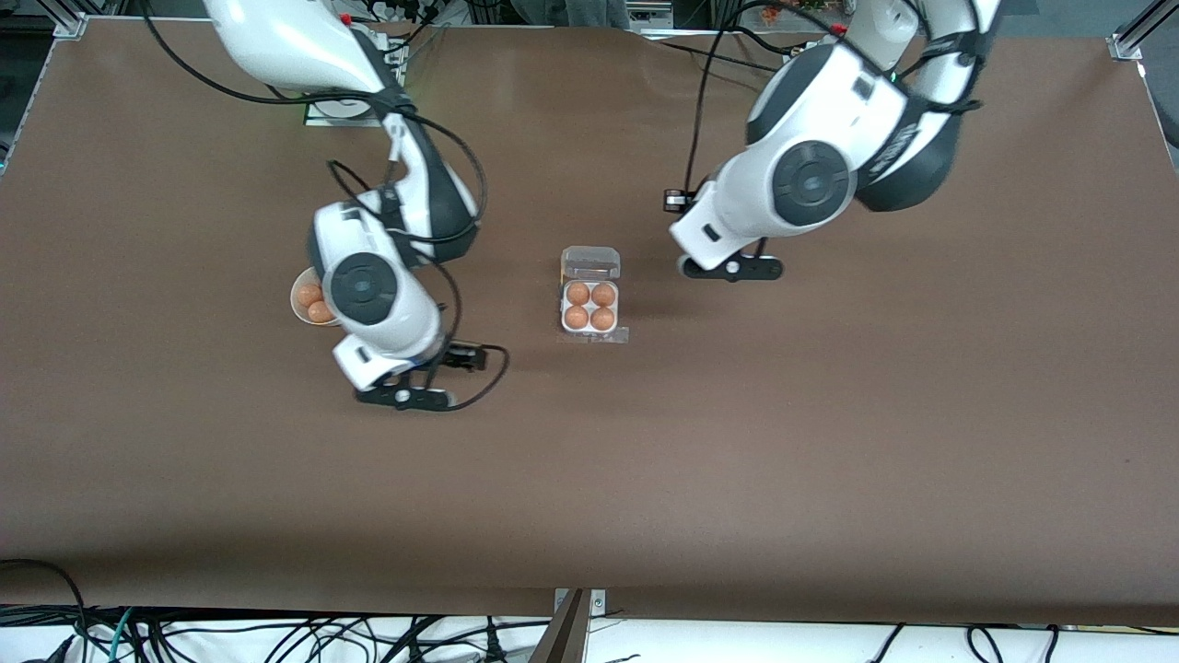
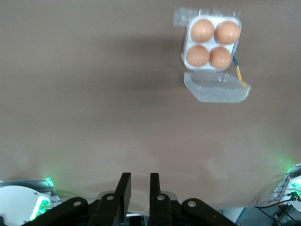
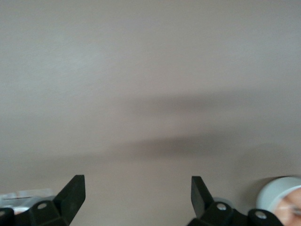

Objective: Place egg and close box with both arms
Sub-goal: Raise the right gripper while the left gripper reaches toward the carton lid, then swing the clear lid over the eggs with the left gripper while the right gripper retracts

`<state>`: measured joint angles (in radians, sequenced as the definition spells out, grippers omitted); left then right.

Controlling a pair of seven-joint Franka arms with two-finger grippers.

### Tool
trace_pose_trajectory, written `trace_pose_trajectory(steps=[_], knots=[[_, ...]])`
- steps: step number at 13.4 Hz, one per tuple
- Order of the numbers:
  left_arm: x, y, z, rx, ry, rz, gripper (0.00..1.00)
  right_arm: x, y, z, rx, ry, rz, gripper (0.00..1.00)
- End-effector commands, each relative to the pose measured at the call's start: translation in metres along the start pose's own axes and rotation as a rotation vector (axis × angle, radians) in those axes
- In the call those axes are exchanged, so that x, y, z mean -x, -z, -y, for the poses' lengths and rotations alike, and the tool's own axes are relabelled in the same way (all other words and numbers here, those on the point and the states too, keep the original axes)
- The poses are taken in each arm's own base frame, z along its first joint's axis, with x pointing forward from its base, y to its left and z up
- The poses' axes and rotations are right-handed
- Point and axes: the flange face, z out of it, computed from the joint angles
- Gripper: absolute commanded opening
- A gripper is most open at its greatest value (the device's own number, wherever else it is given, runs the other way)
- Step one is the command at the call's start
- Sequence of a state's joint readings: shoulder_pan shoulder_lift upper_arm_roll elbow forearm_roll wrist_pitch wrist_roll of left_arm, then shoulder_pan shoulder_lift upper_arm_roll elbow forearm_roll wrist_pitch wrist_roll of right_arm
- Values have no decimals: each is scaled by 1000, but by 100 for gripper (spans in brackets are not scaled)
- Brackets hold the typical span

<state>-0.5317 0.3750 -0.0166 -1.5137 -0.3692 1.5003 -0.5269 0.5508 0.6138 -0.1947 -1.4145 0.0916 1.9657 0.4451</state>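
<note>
The clear-plastic box (image 1: 590, 333) lies at the middle of the table with its lid (image 1: 590, 262) swung open on the side farther from the front camera. Four brown eggs (image 1: 589, 306) fill its cells. The left wrist view shows the box (image 2: 184, 47), the eggs (image 2: 211, 43) and the lid (image 2: 217, 87). My left gripper (image 1: 734, 269) hovers over bare table beside the box toward the left arm's end, its fingers (image 2: 123, 188) almost together and empty. My right gripper (image 1: 405, 398) hovers over bare table toward the right arm's end, wide open (image 3: 136, 181) and empty.
A round white bowl (image 1: 298, 293) with brown eggs (image 1: 313, 302) stands toward the right arm's end, partly hidden under the right arm. Its rim shows in the right wrist view (image 3: 277, 190). Black cables hang from both arms.
</note>
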Motion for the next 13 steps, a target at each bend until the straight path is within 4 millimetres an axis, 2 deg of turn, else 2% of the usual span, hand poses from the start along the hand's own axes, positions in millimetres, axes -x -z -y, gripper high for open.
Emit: trace_pose_trajectory(steps=[1,2,4,6,8,10,11,13], knots=[[-18,-20,-15,53,16,83,17,-7,34,-64,-32,1,26,100],[-21,-28,-19,65,28,109,17,-6,44,-89,-41,9,26,100],[-24,-61,-36,30,29,150,17,4,81,-152,-62,29,3,100],[-25,-87,-55,-1,13,170,17,20,125,-206,-79,-18,-41,100],[-32,-110,-62,-12,15,199,17,43,171,-257,-109,-35,-100,100],[-43,-122,-68,6,20,214,18,65,203,-294,-114,-39,-79,100],[-41,-134,-78,3,11,225,18,73,214,-304,-114,-28,-67,100],[-50,-148,-84,12,16,198,18,80,237,-321,-115,-41,-54,100]])
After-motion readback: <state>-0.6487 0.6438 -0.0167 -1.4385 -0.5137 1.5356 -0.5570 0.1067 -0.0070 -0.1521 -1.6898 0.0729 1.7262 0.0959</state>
